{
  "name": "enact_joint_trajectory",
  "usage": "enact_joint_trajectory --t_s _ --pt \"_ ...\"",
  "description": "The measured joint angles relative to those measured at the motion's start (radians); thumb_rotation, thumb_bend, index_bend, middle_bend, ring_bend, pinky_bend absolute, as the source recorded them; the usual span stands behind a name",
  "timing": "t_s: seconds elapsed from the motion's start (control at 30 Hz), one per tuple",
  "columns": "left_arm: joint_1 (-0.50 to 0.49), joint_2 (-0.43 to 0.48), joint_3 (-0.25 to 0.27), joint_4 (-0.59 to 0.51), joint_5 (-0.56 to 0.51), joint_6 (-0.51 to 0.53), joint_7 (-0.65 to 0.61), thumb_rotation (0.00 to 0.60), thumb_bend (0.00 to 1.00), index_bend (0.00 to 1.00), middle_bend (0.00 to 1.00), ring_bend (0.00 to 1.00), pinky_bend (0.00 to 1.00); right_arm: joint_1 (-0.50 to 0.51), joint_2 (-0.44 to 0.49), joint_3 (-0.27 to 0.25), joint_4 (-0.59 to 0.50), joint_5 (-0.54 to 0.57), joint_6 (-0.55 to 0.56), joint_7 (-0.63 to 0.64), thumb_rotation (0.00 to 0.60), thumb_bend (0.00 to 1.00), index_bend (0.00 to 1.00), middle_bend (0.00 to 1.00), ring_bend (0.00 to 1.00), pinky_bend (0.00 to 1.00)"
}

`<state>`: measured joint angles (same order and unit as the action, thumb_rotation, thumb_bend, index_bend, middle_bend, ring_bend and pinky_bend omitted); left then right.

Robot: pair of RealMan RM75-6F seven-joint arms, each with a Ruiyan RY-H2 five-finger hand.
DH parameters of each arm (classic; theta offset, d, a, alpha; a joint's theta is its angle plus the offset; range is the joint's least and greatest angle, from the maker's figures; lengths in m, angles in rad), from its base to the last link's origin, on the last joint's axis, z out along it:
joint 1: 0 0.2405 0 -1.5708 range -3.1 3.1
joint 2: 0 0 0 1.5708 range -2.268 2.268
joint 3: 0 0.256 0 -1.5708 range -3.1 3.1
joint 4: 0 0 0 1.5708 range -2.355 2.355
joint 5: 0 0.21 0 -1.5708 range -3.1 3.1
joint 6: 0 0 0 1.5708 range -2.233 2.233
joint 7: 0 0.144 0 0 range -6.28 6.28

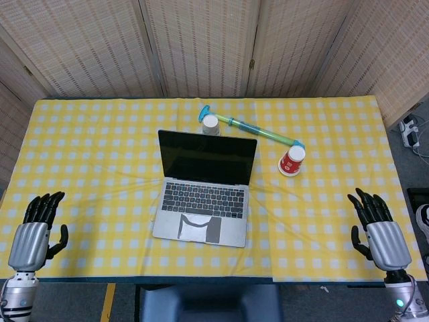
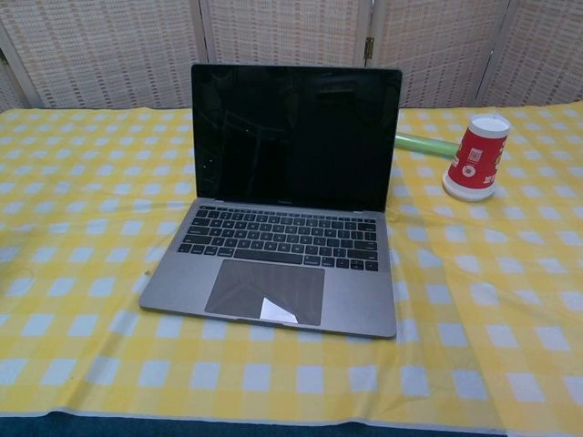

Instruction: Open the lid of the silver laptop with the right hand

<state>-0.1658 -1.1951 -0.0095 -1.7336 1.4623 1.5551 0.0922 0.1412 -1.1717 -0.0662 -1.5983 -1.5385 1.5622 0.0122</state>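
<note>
The silver laptop [image 1: 202, 194] [image 2: 287, 209] stands in the middle of the table with its lid raised upright and its dark screen facing me. My right hand [image 1: 379, 229] hovers over the table's front right corner, fingers spread, holding nothing, far from the laptop. Over the front left corner my left hand [image 1: 32, 231] is likewise spread and empty. Neither hand appears in the chest view.
An upside-down red paper cup [image 1: 291, 162] [image 2: 477, 157] stands right of the laptop. A green and blue tube [image 1: 253, 130] lies behind it, and a white cup [image 1: 210, 125] sits behind the screen. A yellow checked cloth [image 1: 94, 154] covers the table.
</note>
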Motion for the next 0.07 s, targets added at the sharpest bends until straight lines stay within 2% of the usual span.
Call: enact_joint_trajectory --t_s 0.07 --pt "0.003 -0.001 -0.003 0.003 -0.015 -0.013 0.001 0.600 0.67 0.07 0.12 0.07 0.00 0.001 -0.001 0.007 0.000 0.001 -0.015 0.004 0.600 0.71 0.00 0.00 0.00 0.00"
